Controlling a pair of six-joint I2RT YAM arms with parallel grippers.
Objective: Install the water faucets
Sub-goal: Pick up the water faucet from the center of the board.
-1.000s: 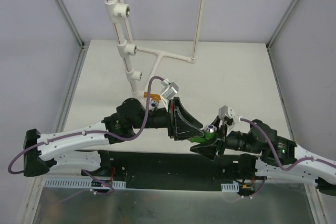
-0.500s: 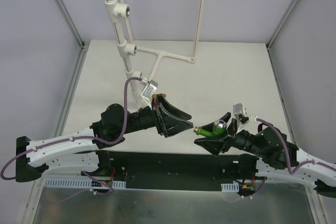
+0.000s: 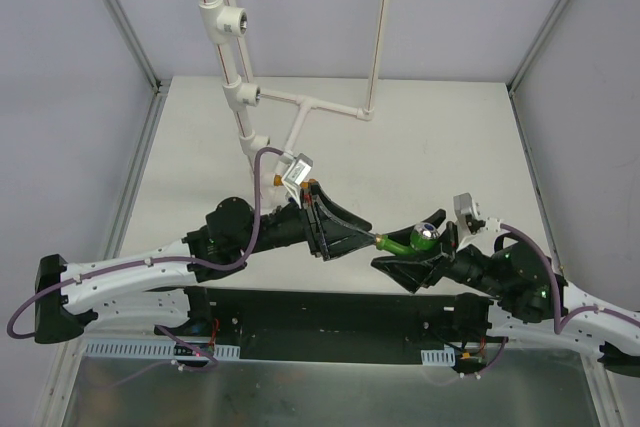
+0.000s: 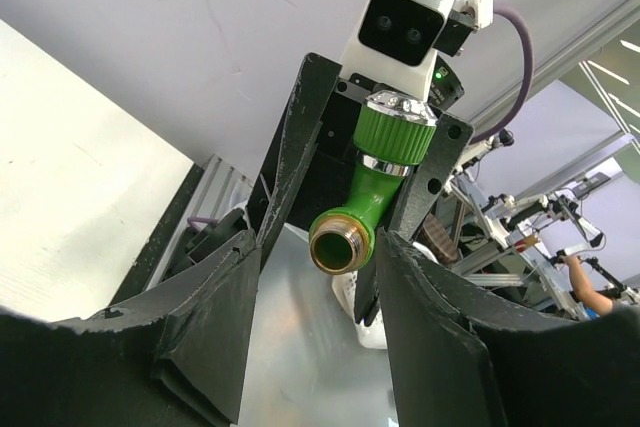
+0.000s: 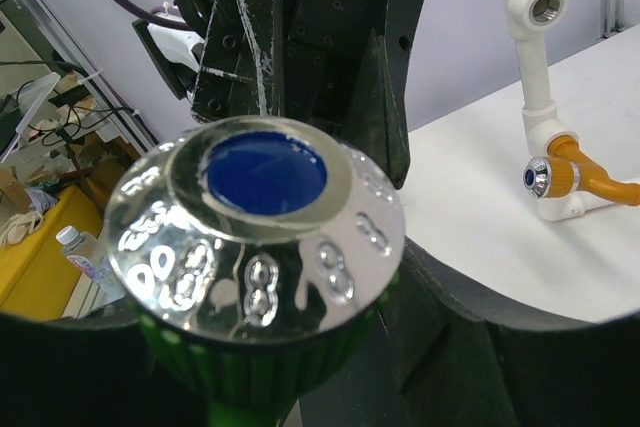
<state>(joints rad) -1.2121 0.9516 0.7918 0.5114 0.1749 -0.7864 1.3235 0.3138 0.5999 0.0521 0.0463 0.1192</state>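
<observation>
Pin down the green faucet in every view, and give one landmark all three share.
Top external: green faucet right of centre, in the right gripper.
Left wrist: upper centre, brass end toward the lens.
Right wrist: its silver cap fills the lower left.
Shared landmark: the left gripper, black jaws facing the faucet in each view.
</observation>
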